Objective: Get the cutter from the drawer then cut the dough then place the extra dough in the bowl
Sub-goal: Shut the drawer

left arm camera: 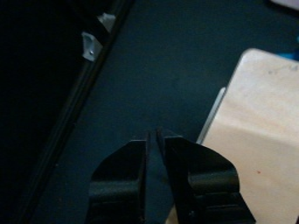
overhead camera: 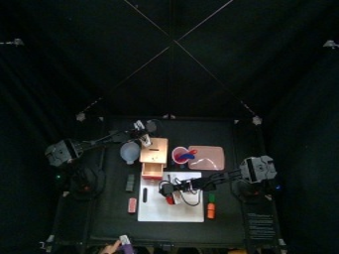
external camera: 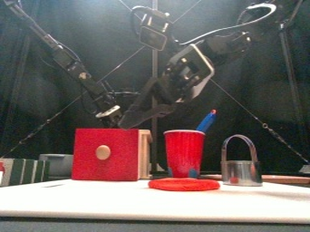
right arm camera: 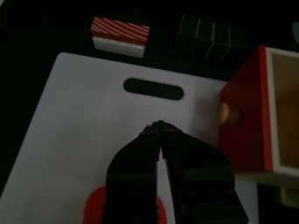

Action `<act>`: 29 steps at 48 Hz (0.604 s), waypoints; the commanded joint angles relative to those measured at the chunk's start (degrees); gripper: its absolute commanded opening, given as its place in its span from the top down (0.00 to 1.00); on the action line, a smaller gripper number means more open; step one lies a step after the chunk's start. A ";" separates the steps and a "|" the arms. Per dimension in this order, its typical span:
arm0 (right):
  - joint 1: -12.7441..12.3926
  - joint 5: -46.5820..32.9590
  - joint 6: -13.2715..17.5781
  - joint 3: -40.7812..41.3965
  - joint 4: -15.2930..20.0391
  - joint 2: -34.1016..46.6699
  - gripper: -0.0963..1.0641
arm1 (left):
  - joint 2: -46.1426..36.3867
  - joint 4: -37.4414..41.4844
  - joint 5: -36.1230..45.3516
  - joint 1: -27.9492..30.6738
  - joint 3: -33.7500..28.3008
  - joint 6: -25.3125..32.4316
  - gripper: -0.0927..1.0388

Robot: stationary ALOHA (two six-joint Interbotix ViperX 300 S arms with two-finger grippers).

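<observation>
The pale wooden box (external camera: 143,152) with its red drawer front (external camera: 107,155) stands behind the white cutting board (external camera: 109,201). A flat red dough disc (external camera: 184,184) lies on the board. The metal cutter (external camera: 242,165) stands upright to its right. My right gripper (right arm camera: 158,131) hangs shut and empty over the board (right arm camera: 93,114), between the dough (right arm camera: 98,210) and the drawer front (right arm camera: 251,114). My left gripper (left arm camera: 155,136) is shut on nothing above the bare table, beside the box (left arm camera: 263,105). The blue-grey bowl (overhead camera: 129,152) sits left of the box.
A red cup (external camera: 184,151) holding a blue knife (external camera: 208,120) stands just left of the pink tray (overhead camera: 209,157) behind the board. A red-striped toy (right arm camera: 121,32) and a dark green sushi roll (right arm camera: 211,33) lie off the board's left edge.
</observation>
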 commanded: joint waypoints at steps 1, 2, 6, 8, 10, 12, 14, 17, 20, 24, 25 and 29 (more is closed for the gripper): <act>-1.32 0.00 -0.09 -4.13 -1.32 1.14 0.59 | 0.09 -1.58 -0.09 -0.79 -0.97 1.05 0.40; -1.93 0.26 0.00 -4.83 -1.76 1.76 0.59 | 0.09 -1.93 0.00 -0.88 -0.97 1.41 0.40; -4.22 1.23 0.35 -6.94 -3.34 3.25 0.59 | 0.26 -3.08 -0.09 -1.05 -0.97 2.20 0.40; -5.27 1.67 0.35 -7.65 -3.69 3.78 0.59 | 0.35 -3.52 -0.26 -1.05 -0.88 2.46 0.40; -6.59 2.11 0.44 -8.35 -3.96 4.22 0.59 | 0.53 -3.60 -0.35 -1.05 -0.97 2.46 0.40; -7.56 2.46 0.26 -8.88 -4.13 4.57 0.59 | 0.62 -3.60 -0.35 -1.05 -0.97 2.55 0.40; -8.26 2.64 0.26 -9.14 -4.13 4.66 0.59 | 0.70 -3.69 -0.44 -1.05 -0.97 2.55 0.40; -9.40 2.90 0.09 -9.23 -4.31 4.66 0.59 | 0.70 -3.69 -0.44 -1.05 -0.88 2.55 0.40; -10.28 3.16 0.09 -9.23 -5.10 4.48 0.59 | 0.70 -3.69 -0.44 -1.14 -0.88 2.55 0.40; -11.43 3.78 0.18 -9.58 -6.94 4.22 0.59 | 0.70 -3.69 -0.53 -1.14 -0.79 2.55 0.40; -11.69 3.87 0.18 -9.76 -7.29 4.22 0.59 | 0.70 -3.69 -0.53 -1.14 -0.88 2.55 0.40; -12.66 4.22 0.18 -10.63 -8.96 4.31 0.59 | 0.70 -3.69 -0.53 -1.14 -0.79 2.55 0.40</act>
